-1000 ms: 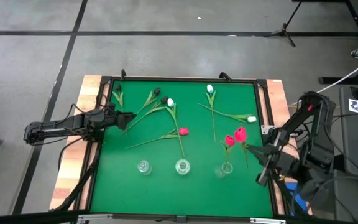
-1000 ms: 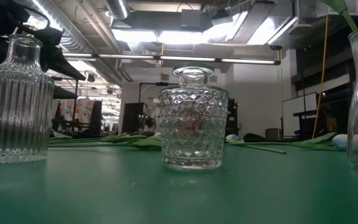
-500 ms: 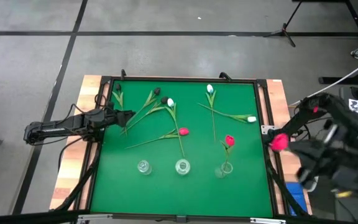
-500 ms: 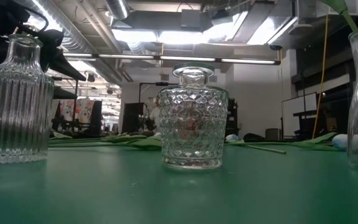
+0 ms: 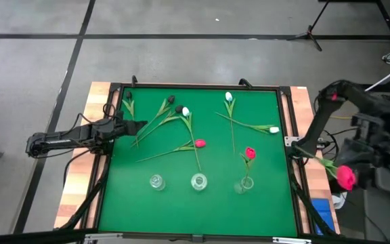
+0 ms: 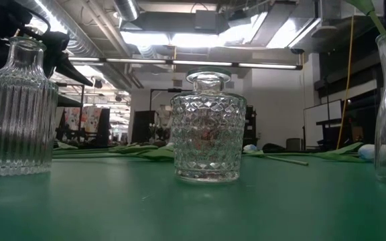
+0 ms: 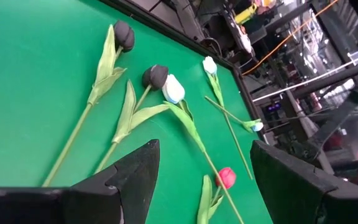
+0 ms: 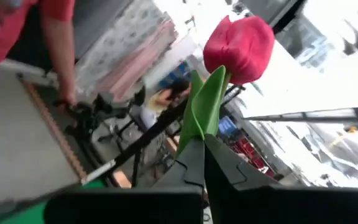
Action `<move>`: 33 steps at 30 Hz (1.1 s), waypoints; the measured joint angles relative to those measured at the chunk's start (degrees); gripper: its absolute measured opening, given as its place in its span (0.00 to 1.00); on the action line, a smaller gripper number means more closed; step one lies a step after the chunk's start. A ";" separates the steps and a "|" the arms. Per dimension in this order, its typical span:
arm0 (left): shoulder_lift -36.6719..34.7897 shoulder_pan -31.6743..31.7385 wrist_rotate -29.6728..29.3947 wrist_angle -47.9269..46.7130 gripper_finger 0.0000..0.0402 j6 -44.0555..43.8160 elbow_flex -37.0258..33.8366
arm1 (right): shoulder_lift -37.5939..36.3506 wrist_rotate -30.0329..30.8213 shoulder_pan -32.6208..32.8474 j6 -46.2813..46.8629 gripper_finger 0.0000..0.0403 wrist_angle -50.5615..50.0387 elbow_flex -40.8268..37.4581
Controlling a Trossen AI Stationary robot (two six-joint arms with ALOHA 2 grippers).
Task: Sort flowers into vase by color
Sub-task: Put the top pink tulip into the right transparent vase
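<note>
Off the mat's right edge, lower right of frame, your right gripper (image 8: pixel 197 163) was pinching a red tulip (image 5: pixel 345 177). Left gripper (image 7: pixel 197 180) sat spread, idle. Next: carry it over the right-hand vase (image 5: pixel 244 184), stem down.

Robotics lab or workshop, industrial in build. Exposed silver ducts (image 6: pixel 79 33) and strip lights (image 6: pixel 173 62) run along an open ceiling. The floor is grey concrete (image 5: pixel 181 54) with dark taped lines. A tripod base (image 5: pixel 311 32) and loose cables stand beside the green-topped work table (image 5: pixel 134 196) with its wooden frame. Racks of equipment crowd the background; a person's arm (image 8: pixel 64 56) shows nearby.
</note>
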 joint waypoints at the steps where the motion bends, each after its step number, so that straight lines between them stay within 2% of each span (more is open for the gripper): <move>1: 0.00 0.00 0.00 0.00 0.61 -0.33 0.00 | -2.35 -0.24 0.17 -1.67 0.00 5.36 -4.93; 5: -0.02 0.00 0.02 0.00 0.61 -0.94 0.00 | -10.67 3.40 0.22 -12.58 0.00 33.65 -25.59; 8: 0.00 0.00 0.02 0.00 0.61 -1.20 0.00 | -16.42 3.61 0.21 -16.03 0.00 52.79 -40.13; 11: 0.00 0.00 0.02 0.00 0.61 -1.38 0.00 | -20.15 -2.26 0.19 -18.49 0.00 68.61 -51.54; 15: 0.00 0.00 0.02 0.00 0.61 -2.34 0.00 | -20.56 -13.12 0.21 -27.06 0.00 89.17 -62.47; 19: -0.01 0.00 0.03 0.00 0.61 -2.61 0.00 | -19.26 -14.23 0.13 -28.32 0.00 104.64 -69.12; 21: 0.00 0.00 0.04 0.00 0.61 -2.56 0.00 | -17.49 -14.62 0.13 -28.54 0.00 108.89 -71.01; 25: 0.00 0.00 0.02 0.00 0.61 -2.46 0.00 | -15.88 -15.43 -1.07 -26.39 0.00 108.52 -70.81; 33: 0.02 0.00 0.03 0.00 0.61 -1.85 0.00 | -12.98 -7.24 -9.94 -13.51 0.00 108.51 -70.43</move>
